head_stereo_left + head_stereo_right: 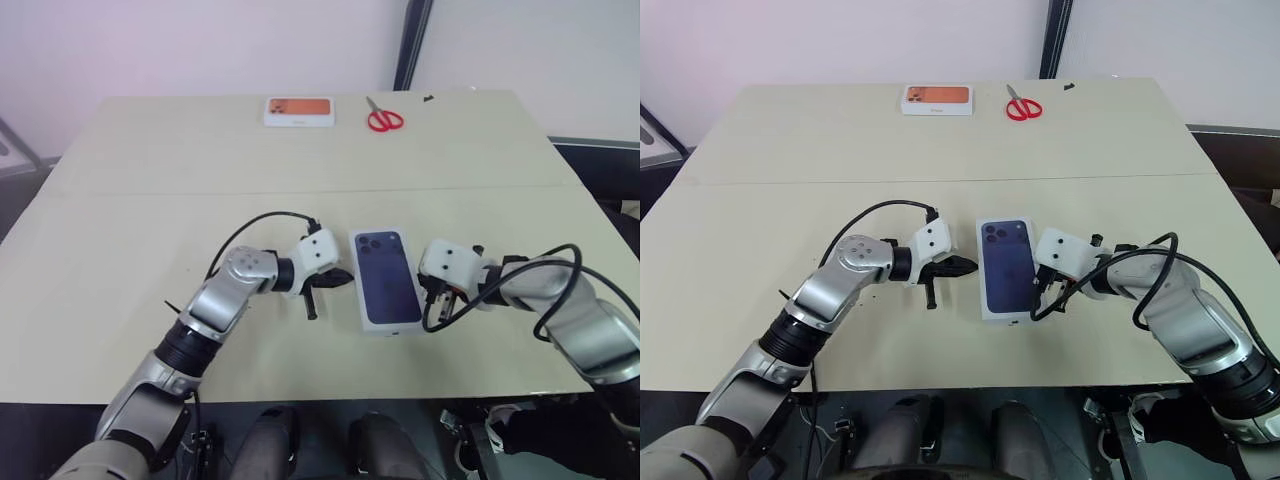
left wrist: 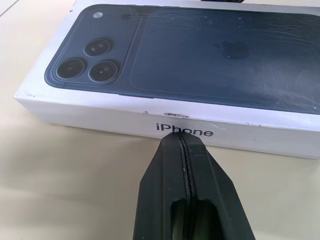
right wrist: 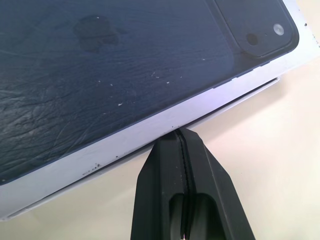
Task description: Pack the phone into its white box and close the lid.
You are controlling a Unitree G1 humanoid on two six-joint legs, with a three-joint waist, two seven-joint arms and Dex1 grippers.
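The white cardboard lid printed with a dark blue phone [image 1: 385,277] lies mid-tabletop [image 1: 150,200] between the closed, empty left hand [image 1: 338,279] and right hand [image 1: 428,292], likely light, stiff and smooth, best pressed along its white side walls.

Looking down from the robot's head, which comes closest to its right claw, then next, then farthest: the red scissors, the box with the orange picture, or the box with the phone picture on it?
From the right gripper:
1. The lid with the phone picture, right beside the gripper, on its left.
2. The red scissors, at the table's far edge.
3. The white box with orange picture, also at the far edge, further left.
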